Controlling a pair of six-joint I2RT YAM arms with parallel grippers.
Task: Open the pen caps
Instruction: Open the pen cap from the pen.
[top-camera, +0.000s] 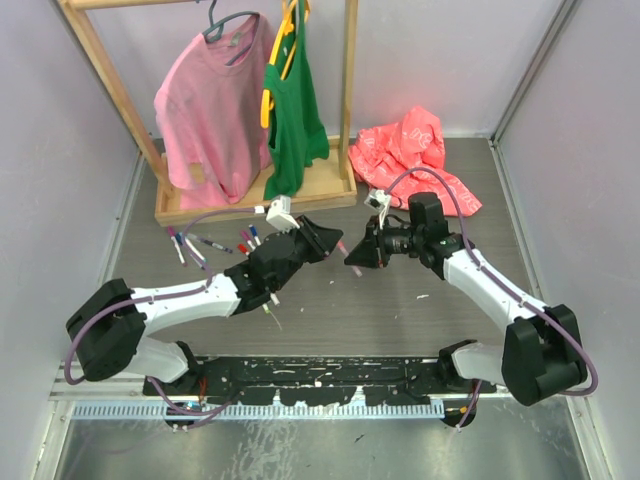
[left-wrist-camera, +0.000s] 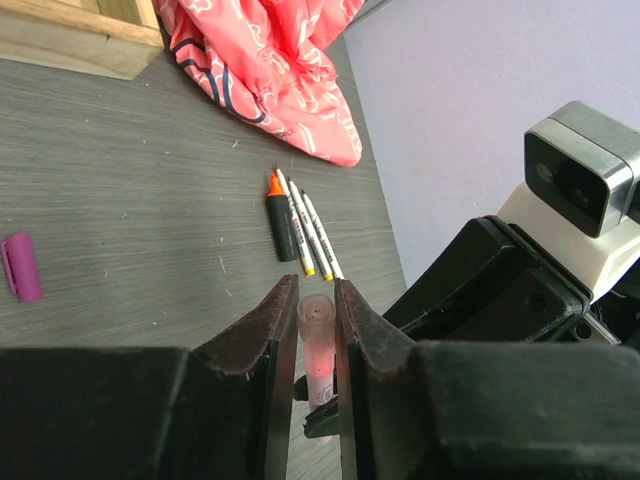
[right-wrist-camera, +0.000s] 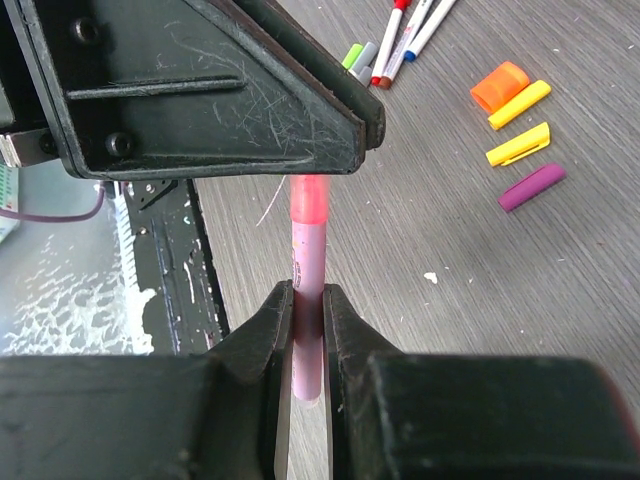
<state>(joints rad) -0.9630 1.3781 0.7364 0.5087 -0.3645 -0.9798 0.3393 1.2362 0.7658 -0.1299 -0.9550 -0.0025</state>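
Observation:
A pink pen (right-wrist-camera: 307, 250) hangs in the air between both grippers, above the middle of the table. My right gripper (right-wrist-camera: 309, 295) is shut on its pale pink barrel. The brighter pink cap (right-wrist-camera: 310, 200) joins the barrel with no gap showing and runs into the left gripper's jaws. In the left wrist view, my left gripper (left-wrist-camera: 317, 290) is closing on that translucent pink cap (left-wrist-camera: 318, 320). From above, the left gripper (top-camera: 335, 243) and right gripper (top-camera: 352, 262) meet tip to tip. Loose orange (right-wrist-camera: 500, 85), yellow (right-wrist-camera: 517, 144) and purple (right-wrist-camera: 532, 186) caps lie on the table.
Several white pens (top-camera: 215, 243) lie at the left near the wooden rack base (top-camera: 200, 205), which carries a pink shirt (top-camera: 205, 110) and a green top (top-camera: 292, 110). A red bag (top-camera: 415, 150) lies at the back right. A black highlighter (left-wrist-camera: 281, 220) and three pens (left-wrist-camera: 310, 230) lie near it.

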